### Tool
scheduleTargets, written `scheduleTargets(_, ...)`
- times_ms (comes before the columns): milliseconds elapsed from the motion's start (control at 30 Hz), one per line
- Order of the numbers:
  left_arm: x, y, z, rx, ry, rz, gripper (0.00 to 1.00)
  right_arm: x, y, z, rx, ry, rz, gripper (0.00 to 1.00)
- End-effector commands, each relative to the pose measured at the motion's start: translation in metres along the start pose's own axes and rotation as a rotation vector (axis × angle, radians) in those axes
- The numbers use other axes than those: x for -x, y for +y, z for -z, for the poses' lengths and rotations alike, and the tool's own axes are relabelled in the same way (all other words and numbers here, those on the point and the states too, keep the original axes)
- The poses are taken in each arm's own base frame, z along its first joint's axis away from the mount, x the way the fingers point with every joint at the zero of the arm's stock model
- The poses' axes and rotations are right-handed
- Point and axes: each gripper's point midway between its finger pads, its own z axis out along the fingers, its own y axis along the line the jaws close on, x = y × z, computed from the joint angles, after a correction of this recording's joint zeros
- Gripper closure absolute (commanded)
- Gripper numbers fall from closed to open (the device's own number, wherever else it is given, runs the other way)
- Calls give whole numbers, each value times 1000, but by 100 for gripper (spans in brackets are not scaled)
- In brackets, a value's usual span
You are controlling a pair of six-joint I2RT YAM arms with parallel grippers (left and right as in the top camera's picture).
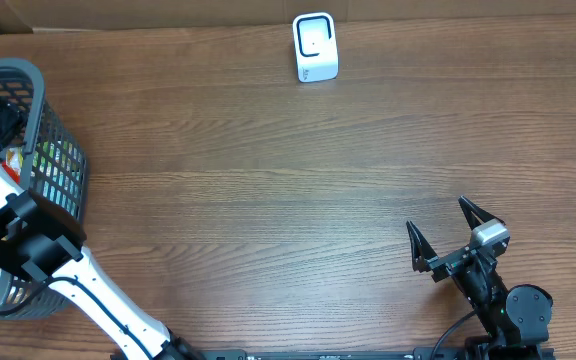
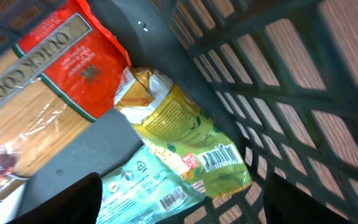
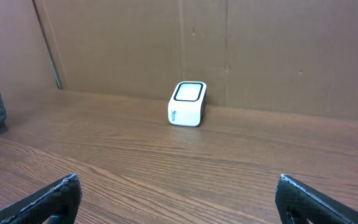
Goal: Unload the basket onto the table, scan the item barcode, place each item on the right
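Grey plastic mesh is filling the left wrist view. The left gripper (image 2: 182,202) is hanging inside the basket (image 1: 63,150), jaws standing apart with nothing between them. The yellow packet (image 2: 179,118) is lying just ahead of it, and its barcode (image 2: 219,157) is showing face-up near the right finger. The teal packet (image 2: 142,180) is lying directly beneath the jaws, and the red packet (image 2: 73,68) is sitting further ahead to the left.

My call is that this is the pick, and the yellow packet looks the likeliest item (the teal one is showing stripes too). To do it well, the fingers should be coming down astride an edge well away from the barcode, so that nothing is covering the stripes. The lift should then be going straight up, since the basket wall is crowding in on the right.

The right gripper (image 3: 179,202) is waiting wide apart and empty. The scanner (image 1: 315,47) is standing well ahead of it across the table (image 1: 268,200).

A few things are hard to read. Both left fingers are being cut off at the frame's bottom edge. The dark flat area left of the yellow packet is the basket's floor, lying under it. From overhead, the arm and the basket rim are hiding the gripper and packets almost entirely.
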Motion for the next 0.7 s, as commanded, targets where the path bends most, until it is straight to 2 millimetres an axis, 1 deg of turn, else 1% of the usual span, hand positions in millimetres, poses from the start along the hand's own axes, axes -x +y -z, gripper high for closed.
scheduleTargets(0,7,2,84,-29,-154,-60,26,-3,0,0,2,-1,1,0)
scheduleTargets(133,-4,4,138,-48,-230,-93,26,-3,0,0,2,-1,1,0)
scheduleTargets(233,-14,0,169,-98,-266,-98,27,-3,0,0,2,-1,1,0)
scheduleTargets(367,-27,7,194,-98,-288,-94,29,-3,0,0,2,-1,1,0)
scheduleTargets(500,-36,9,211,-103,-305,-93,30,-3,0,0,2,-1,1,0)
scheduleTargets(533,-41,10,220,-107,-318,-96,30,-3,0,0,2,-1,1,0)
scheduleTargets(567,-44,11,225,-108,-323,-96,30,-3,0,0,2,-1,1,0)
scheduleTargets(600,-50,13,237,-113,-342,-97,30,-3,0,0,2,-1,1,0)
scheduleTargets(667,-57,15,250,-120,-365,-97,30,-3,0,0,2,-1,1,0)
